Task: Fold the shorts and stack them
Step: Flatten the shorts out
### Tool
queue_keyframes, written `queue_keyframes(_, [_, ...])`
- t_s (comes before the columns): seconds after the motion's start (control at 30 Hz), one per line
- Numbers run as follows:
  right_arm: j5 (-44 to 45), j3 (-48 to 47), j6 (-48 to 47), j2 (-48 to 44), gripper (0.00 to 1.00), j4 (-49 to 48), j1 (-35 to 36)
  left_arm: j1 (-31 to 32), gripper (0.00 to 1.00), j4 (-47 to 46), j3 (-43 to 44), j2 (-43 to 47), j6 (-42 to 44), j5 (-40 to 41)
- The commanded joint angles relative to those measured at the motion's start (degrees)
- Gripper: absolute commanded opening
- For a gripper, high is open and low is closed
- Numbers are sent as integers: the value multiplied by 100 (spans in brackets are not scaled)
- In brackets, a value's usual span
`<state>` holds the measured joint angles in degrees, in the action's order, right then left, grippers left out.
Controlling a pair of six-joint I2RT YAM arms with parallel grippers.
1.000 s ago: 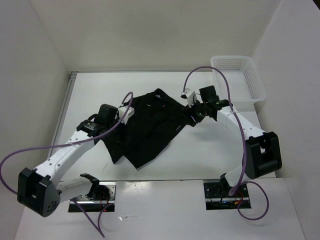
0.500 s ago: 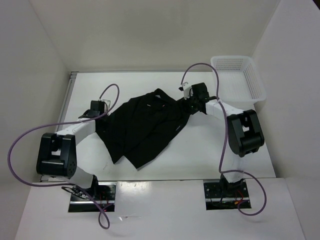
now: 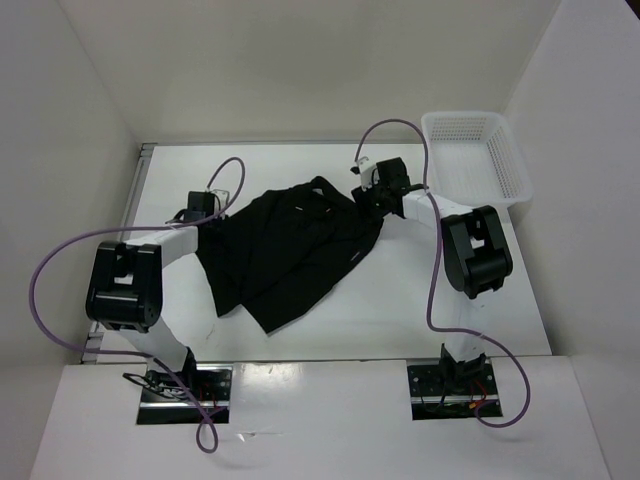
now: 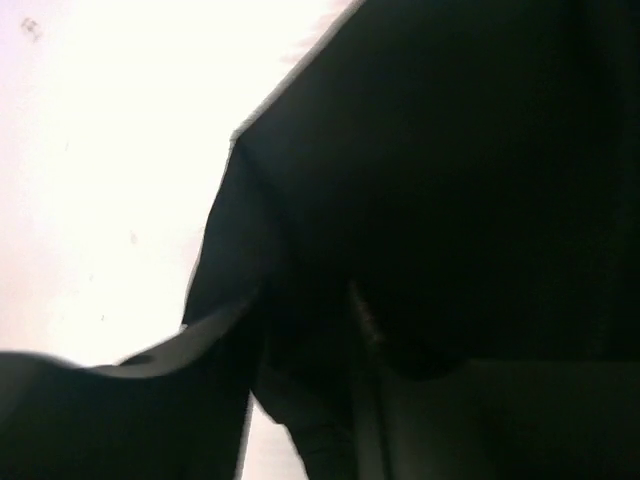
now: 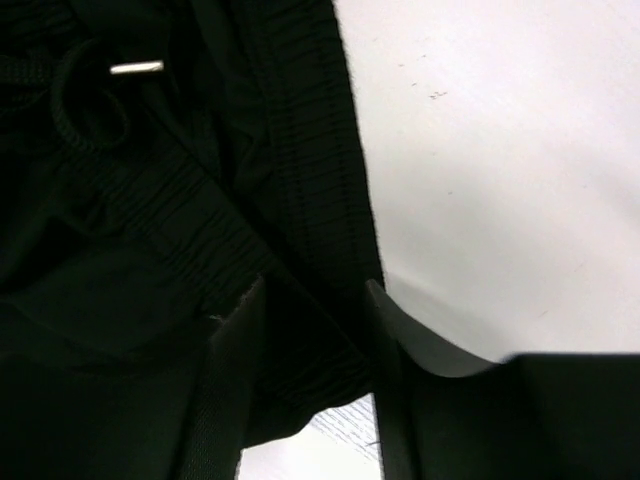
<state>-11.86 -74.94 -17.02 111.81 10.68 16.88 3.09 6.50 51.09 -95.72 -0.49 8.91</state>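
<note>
Pair of black shorts (image 3: 290, 255) rumpled mid-table (image 3: 430, 300), with an open gripper closing at each side.
Hems point toward my bases and the waistband lies by my right gripper. My left fingers (image 4: 120, 400) are closing on the left edge. My right fingers (image 5: 410, 400) are closing on the ribbed waistband near the drawcord (image 5: 80, 120). The white basket (image 3: 480, 160) sits apart, far right.

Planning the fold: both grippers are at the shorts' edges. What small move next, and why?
Probably close the grippers, then pull them gently apart to flatten the cloth. The left gripper and right gripper each seem to be closing on opposite edges of the shorts, since both wrist views show fabric between their open fingers, and the shorts lie rumpled and skewed.
</note>
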Motion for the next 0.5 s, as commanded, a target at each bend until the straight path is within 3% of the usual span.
queue_keyframes(0.0, [-272,162,-257,-211,53,206,-10,-72,41,352,67,-420,49,-188])
queue_keyframes(0.03, [-447,224,-450,-290,59,294,-10,-72,20,212,129,-421,49,-188])
queue_keyframes(0.17, [-572,576,-671,-457,57,496,95,-72,0,-219,541,-544,49,-30])
queue_keyframes(0.27, [-572,787,-733,-598,28,497,165,-72,0,-456,1410,-781,49,154])
queue_keyframes(0.3, [-476,883,-733,-599,10,436,218,-72,0,-509,1656,-903,49,207])
queue_keyframes(0.33, [-475,884,-733,-651,4,435,219,-72,2,-510,2146,-965,49,321])
queue_keyframes(0.47, [-326,963,-680,-976,0,469,219,-133,14,-237,3377,-1282,49,542])
